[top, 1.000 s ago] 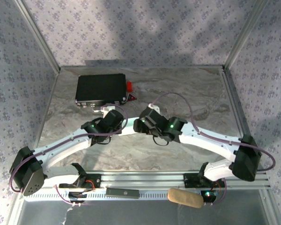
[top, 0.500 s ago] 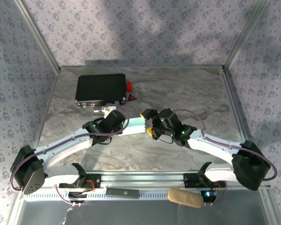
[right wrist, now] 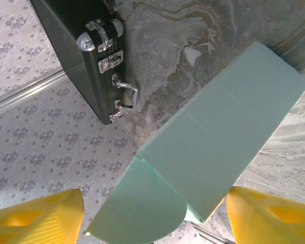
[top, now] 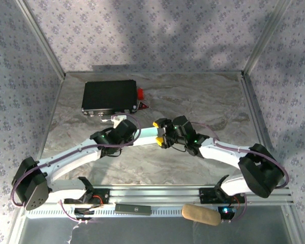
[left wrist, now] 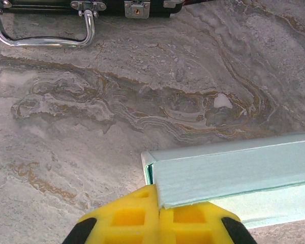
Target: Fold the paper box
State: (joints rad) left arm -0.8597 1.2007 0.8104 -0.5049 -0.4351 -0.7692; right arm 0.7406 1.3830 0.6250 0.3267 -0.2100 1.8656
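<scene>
A: Where is the paper box (top: pixel 149 134)?

B: Near the middle of the marbled table (top: pixel 208 101), between the two wrists, in front of the black case (top: pixel 110 96) and well apart from it. It is pale blue-green card, folded into a long flat shape.

A: What is the left gripper (left wrist: pixel 159 216) doing?

B: Its yellow fingertips are pressed together on the near corner of the box, pinching the thin edge. From there the box runs off to the right of the left wrist view.

A: And the right gripper (top: pixel 161 133)?

B: Spread wide. In the right wrist view one yellow finger (right wrist: pixel 35 216) sits at the lower left and the other at the lower right, with the box end between them. There is a gap on the left; on the right I cannot tell whether card and finger touch.

A: Any flaps showing?

B: A rounded flap (right wrist: pixel 142 208) sticks out from the end nearest the right wrist camera.

A: Does the box rest on the table?

B: I cannot tell.

A: And the case?

B: Closed, with metal latches and a wire handle (left wrist: pixel 40 38) facing the arms and red parts (top: pixel 141 93) at its right end.
</scene>
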